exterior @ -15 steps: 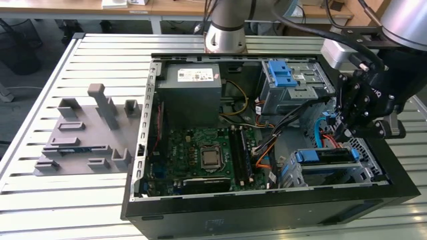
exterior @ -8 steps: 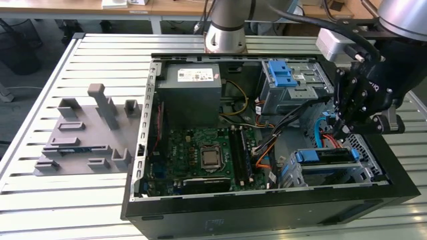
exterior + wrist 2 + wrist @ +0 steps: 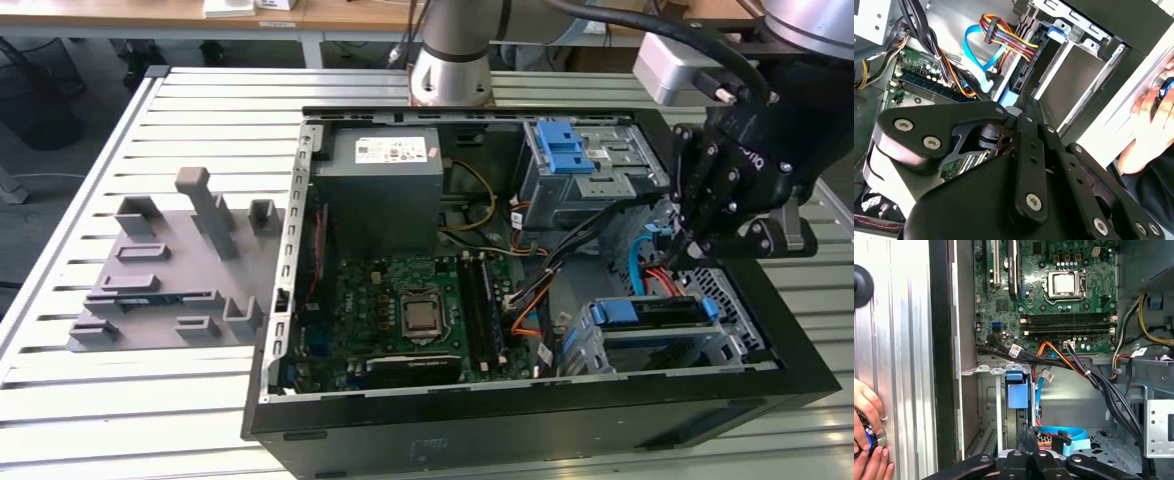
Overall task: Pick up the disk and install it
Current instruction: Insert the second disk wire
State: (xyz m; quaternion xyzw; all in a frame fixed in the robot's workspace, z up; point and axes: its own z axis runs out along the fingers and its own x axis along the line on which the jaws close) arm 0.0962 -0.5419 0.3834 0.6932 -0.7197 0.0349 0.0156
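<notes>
Your end effector hangs just above the disk seated in its bay; fingers closed. Installing looks nearly done; verify seating.

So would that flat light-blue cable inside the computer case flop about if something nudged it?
Probably yes. The flat light-blue cable curves in a loose loop in the second wrist view, so it should bend aside rather than resist. It looks thin and ribbon-like, so it is likely light. Being looped, it may spring partly back.
</notes>
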